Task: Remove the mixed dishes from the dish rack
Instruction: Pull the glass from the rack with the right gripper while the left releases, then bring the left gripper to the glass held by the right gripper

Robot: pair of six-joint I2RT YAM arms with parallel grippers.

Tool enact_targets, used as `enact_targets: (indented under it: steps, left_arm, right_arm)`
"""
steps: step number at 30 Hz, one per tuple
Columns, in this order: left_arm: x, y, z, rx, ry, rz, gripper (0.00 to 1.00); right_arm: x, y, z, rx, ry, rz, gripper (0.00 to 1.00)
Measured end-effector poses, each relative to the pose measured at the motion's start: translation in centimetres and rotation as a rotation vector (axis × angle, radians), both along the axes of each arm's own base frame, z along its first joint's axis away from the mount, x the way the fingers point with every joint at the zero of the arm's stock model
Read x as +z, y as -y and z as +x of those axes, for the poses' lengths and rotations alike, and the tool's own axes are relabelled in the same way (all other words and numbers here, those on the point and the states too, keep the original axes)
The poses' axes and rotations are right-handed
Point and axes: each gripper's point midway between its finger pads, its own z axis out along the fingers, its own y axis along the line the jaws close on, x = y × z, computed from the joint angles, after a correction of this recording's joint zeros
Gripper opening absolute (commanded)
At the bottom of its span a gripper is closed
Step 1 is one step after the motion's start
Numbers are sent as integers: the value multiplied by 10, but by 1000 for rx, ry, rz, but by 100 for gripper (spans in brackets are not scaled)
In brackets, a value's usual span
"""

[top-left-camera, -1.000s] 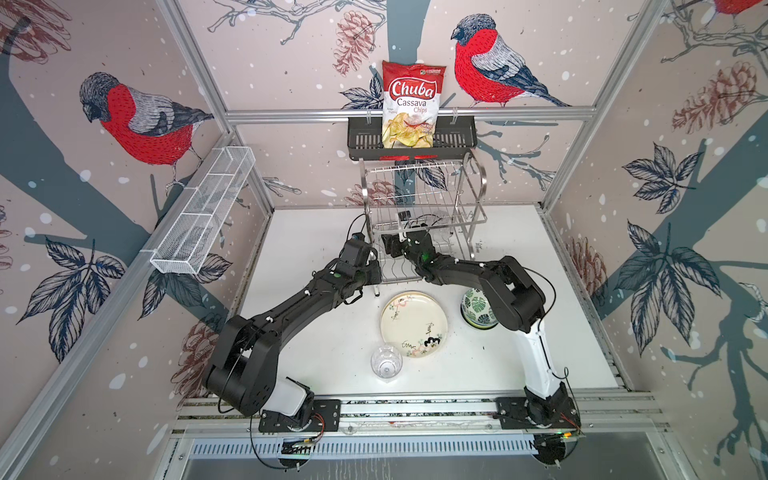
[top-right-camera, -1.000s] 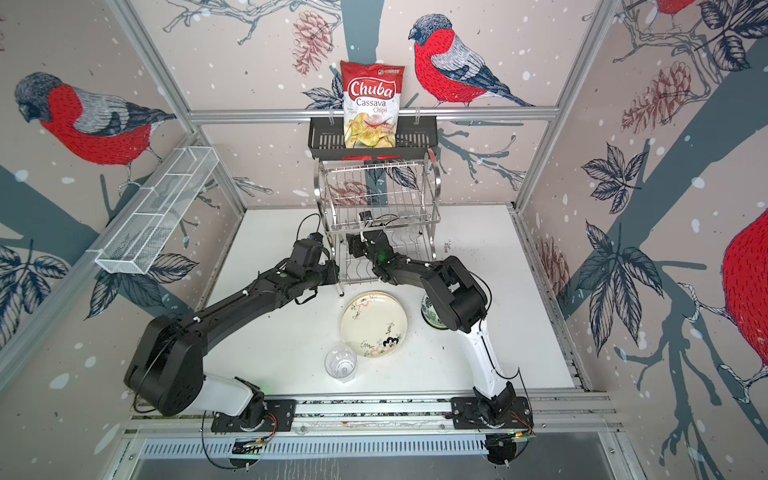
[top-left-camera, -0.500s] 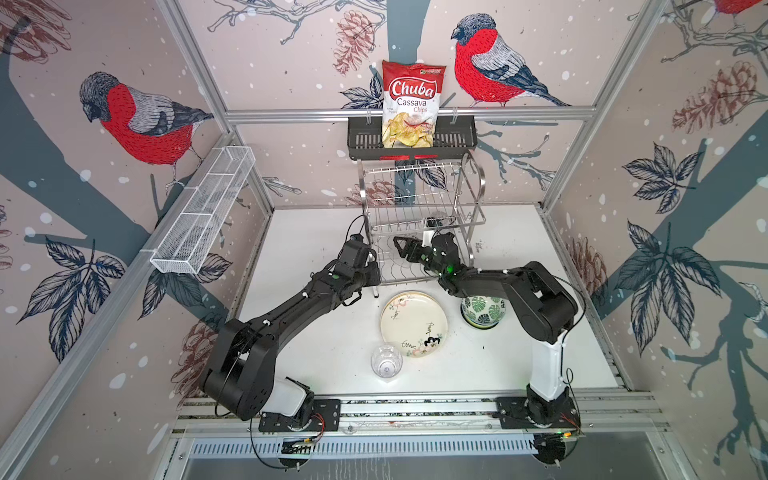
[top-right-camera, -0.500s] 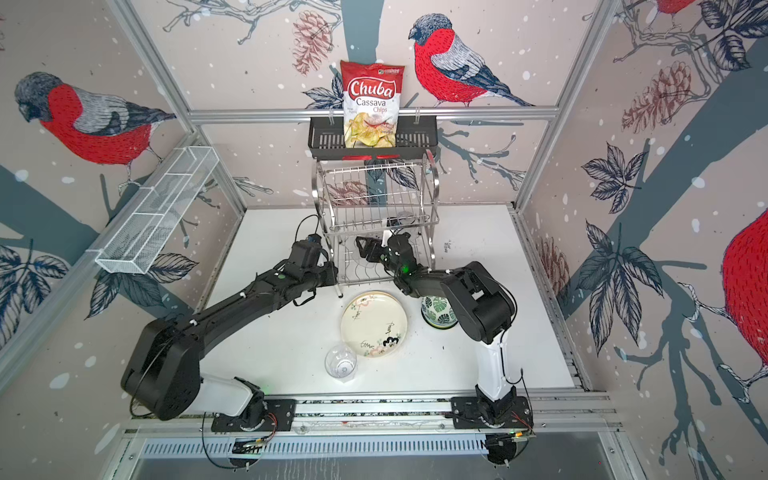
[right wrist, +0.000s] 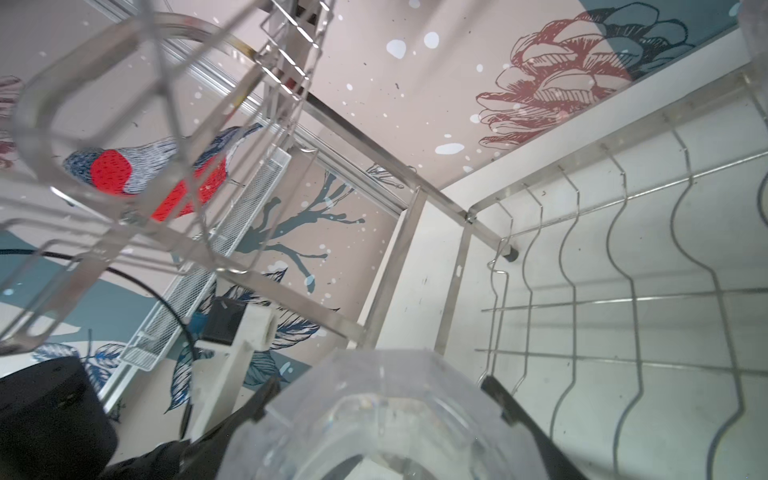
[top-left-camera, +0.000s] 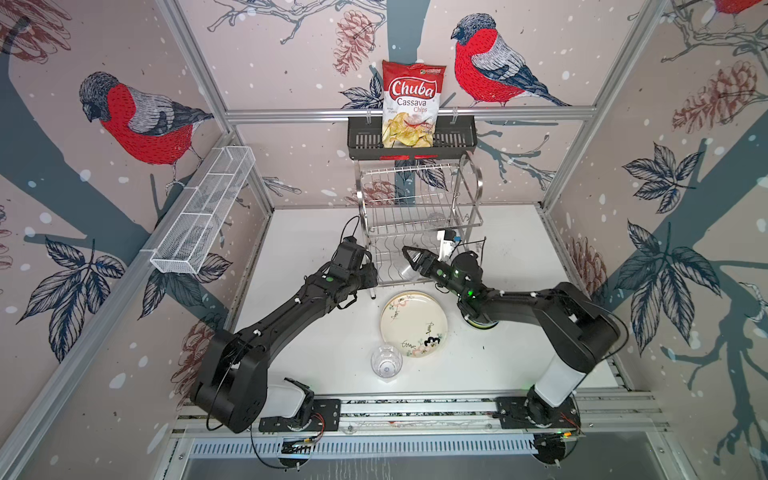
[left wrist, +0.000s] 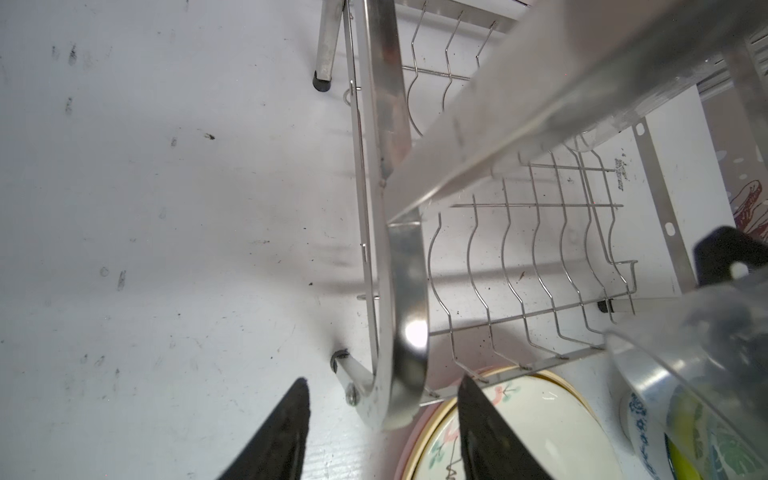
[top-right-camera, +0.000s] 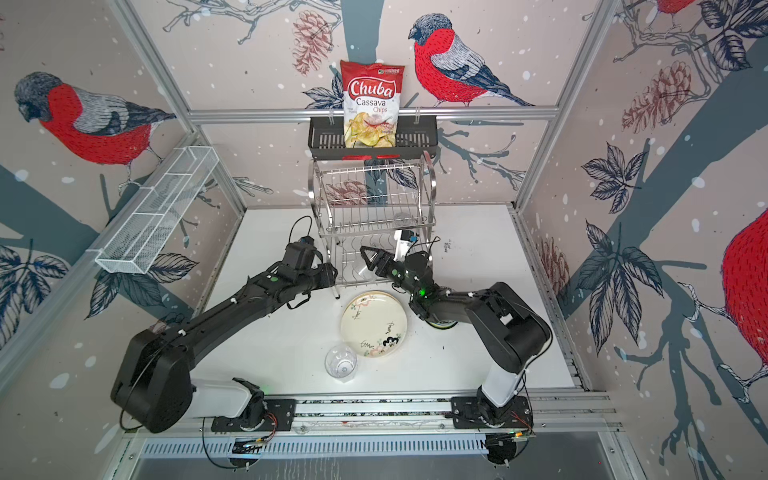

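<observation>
**Dish rack: left grip released, tumbler coming out**

Left gripper fingers have just spread, astride the rack's front foot. Right gripper pinches the held tumbler, now drawn back to the lower tier's front. An upper-tier tumbler looks left. Plates, bowls and bench tumbler sit on the scuffed white bench. Bird-print walls.

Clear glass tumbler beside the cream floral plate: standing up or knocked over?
Upright: in both top views the clear glass tumbler stands on the white table, round rim facing up.
</observation>
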Motion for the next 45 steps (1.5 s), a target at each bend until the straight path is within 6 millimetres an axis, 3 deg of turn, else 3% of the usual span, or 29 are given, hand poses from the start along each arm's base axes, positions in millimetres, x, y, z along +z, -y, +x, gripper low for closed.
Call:
enact_targets:
  steps: [5,9,16,20,26,33,39,45]
  left_arm:
    - [3,-8,-22,-9,-14,-12,61]
    - [12,-19,-44,-4,3,-23,66]
    - [37,-30,-69,-12,70,-61,71]
    - [36,-22,-83,-51,57,-83,72]
    - [36,1,-102,-122,32,-114,75]
    - [49,30,-116,-194,40,-175,78]
    - [60,87,-138,-355,59,-237,79]
    - [79,141,-167,-527,112,-318,80]
  right_arm:
    - [31,18,-33,-28,40,7,22]
    - [40,39,-62,-76,54,-19,22]
    - [15,80,-96,-180,-10,-67,22]
    - [3,93,-112,-205,-48,-68,22]
    - [6,103,-125,-243,-79,-33,22]
    - [-12,112,-126,-289,-153,-19,22]
    - [-28,116,-127,-302,-211,9,22]
    - [-17,116,-125,-311,-221,88,23]
